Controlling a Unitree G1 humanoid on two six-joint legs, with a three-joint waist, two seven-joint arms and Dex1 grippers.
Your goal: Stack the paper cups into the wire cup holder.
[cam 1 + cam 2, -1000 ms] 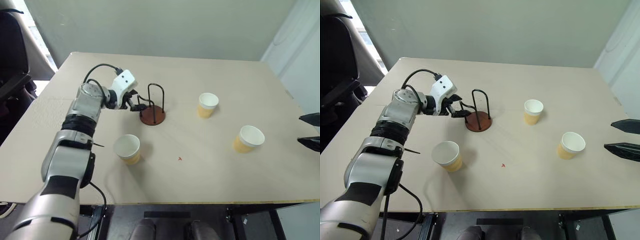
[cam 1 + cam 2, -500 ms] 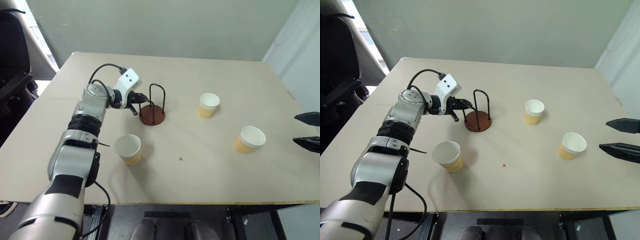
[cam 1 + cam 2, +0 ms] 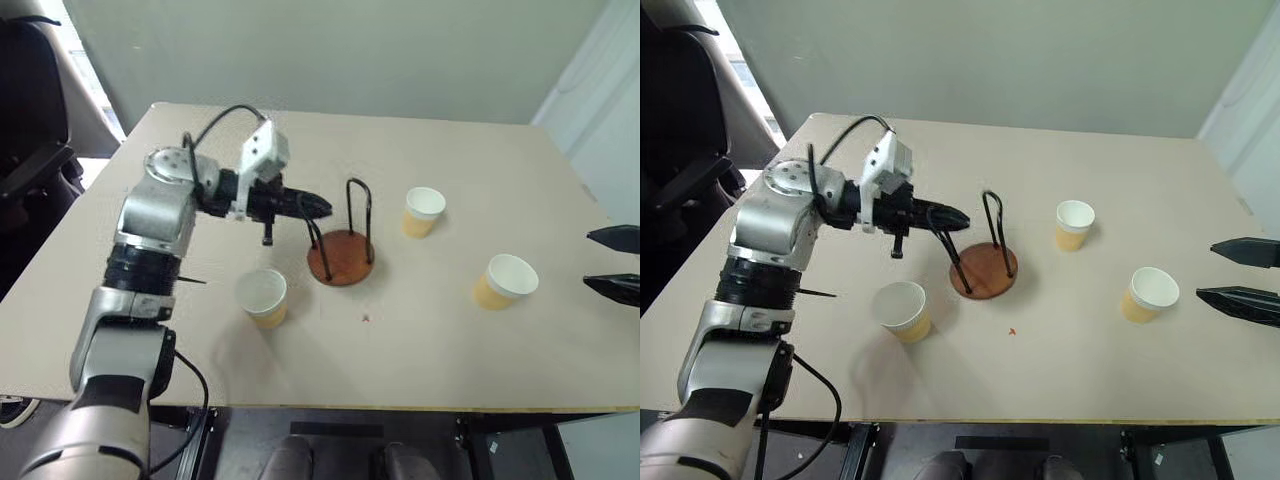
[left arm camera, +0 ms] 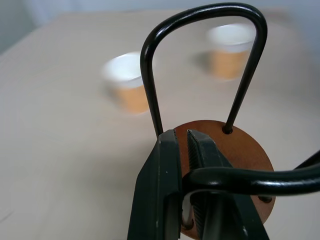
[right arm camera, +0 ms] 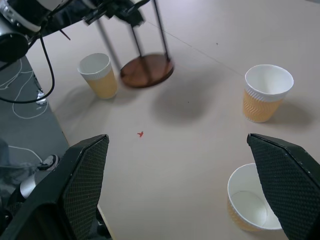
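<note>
My left gripper (image 4: pixel 181 145) is clamped narrow on one black wire arch of the wire cup holder (image 3: pixel 342 257), as the left wrist view shows: the two black fingers (image 4: pixel 162 175) pinch the near loop, while the second loop stands upright beyond them over the reddish-brown disc base. In the head views the holder is held in the air over the desk (image 3: pixel 450 180), near its middle, somewhat toward the near edge, its base looking slightly tilted. Just to the holder's left, close to the near edge, stands the first paper cup (image 3: pixel 262 297), upright and empty. The second paper cup (image 3: pixel 424 211) stands beyond the holder on its right, toward the centre of the desk, and the third paper cup (image 3: pixel 504 281) stands well apart, near the right edge. My right gripper (image 3: pixel 1240 275) hangs off the right edge with its jaws spread wide and nothing between them; its wrist view looks across the three cups and the holder. A small red mark (image 3: pixel 366 318) lies on the desk between the holder and the near edge. I judge the task barely begun: no cup is inside the holder, none is nested in another, and only the holder itself is in hand. All three cups remain to be picked up and set within the wire loops.
</note>
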